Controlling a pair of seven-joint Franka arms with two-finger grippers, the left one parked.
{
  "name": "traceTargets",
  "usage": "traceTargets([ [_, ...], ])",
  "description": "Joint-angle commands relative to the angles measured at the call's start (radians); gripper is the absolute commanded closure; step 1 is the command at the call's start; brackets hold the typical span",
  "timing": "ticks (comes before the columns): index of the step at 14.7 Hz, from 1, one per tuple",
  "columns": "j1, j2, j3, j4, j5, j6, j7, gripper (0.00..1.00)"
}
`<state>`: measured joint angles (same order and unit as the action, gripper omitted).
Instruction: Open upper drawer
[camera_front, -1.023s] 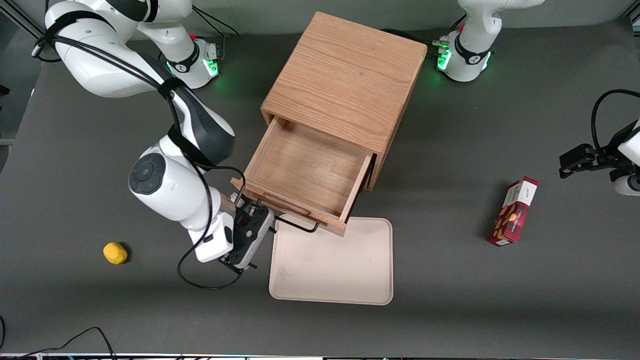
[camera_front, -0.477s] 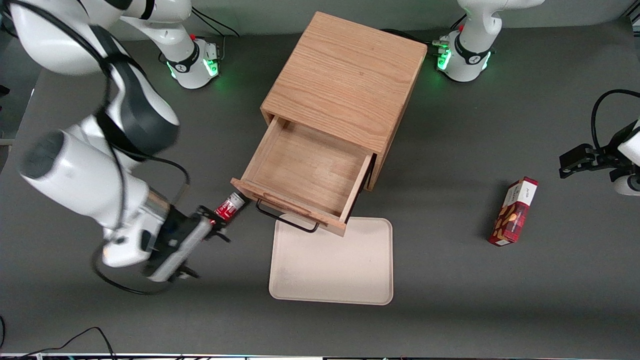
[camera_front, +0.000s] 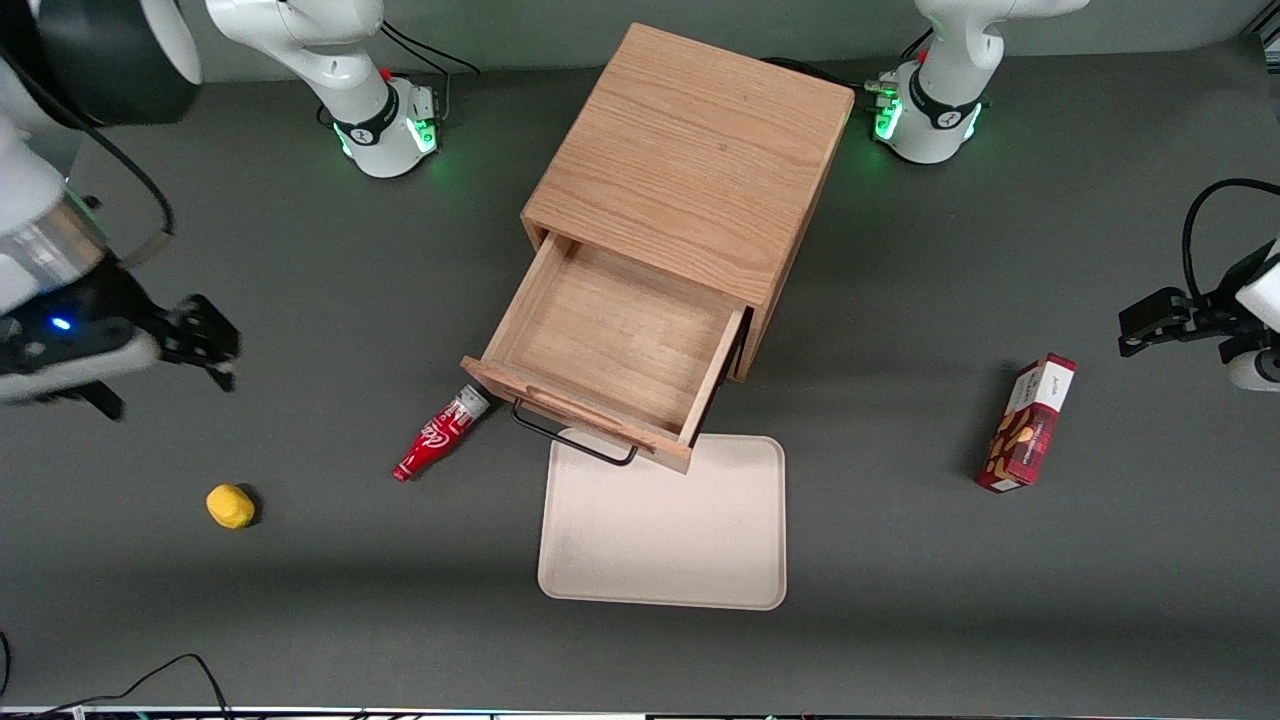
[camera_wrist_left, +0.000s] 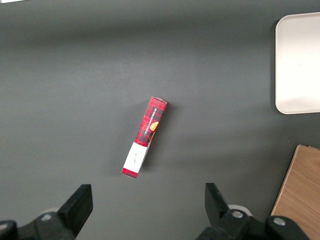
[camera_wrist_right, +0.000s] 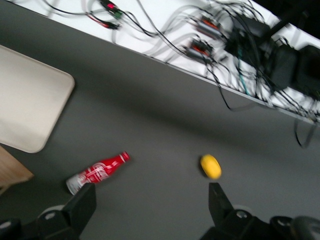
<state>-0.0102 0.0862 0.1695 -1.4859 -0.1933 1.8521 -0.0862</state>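
End effector (camera_front: 205, 345) high over working arm's end of surface, well apart from cabinet, fingers spread, empty. Upper drawer (camera_front: 610, 355) pulled out over tray (camera_front: 665, 530) (judged rigid, light, smooth-sliding). Take hold: black bar handle (camera_front: 570, 440).

A robotics lab: two white arms are bolted by green-lit bases (camera_front: 385, 125) to a grey desk (camera_front: 900, 600), a tangle of cables and electronics (camera_wrist_right: 215, 35) lines its edge, and only test props lie about: a wooden cabinet (camera_front: 690, 160), a tray (camera_front: 665, 560), a red bottle, a snack box, a small yellow object.

The working arm's claw (camera_front: 205, 345) hangs over the desk toward its own end, fingers spread.
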Motion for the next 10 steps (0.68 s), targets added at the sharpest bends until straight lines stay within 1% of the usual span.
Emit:
traceTargets([
  [1, 0.012, -0.193, -0.093, -0.256, 0.015, 0.07, 0.115, 0.0],
  [2, 0.012, -0.219, -0.114, -0.278, 0.018, 0.059, 0.143, 0.0],
  [3, 0.012, -0.227, -0.131, -0.277, 0.035, 0.029, 0.146, 0.0],
  [4, 0.012, -0.229, -0.149, -0.268, 0.09, -0.022, 0.146, 0.0],
  [5, 0.01, -0.226, -0.166, -0.251, 0.139, -0.037, 0.135, 0.0],
  [6, 0.01, -0.218, -0.182, -0.237, 0.158, -0.048, 0.134, 0.0],
  [10, 0.012, -0.212, -0.188, -0.235, 0.158, -0.1, 0.132, 0.0],
])
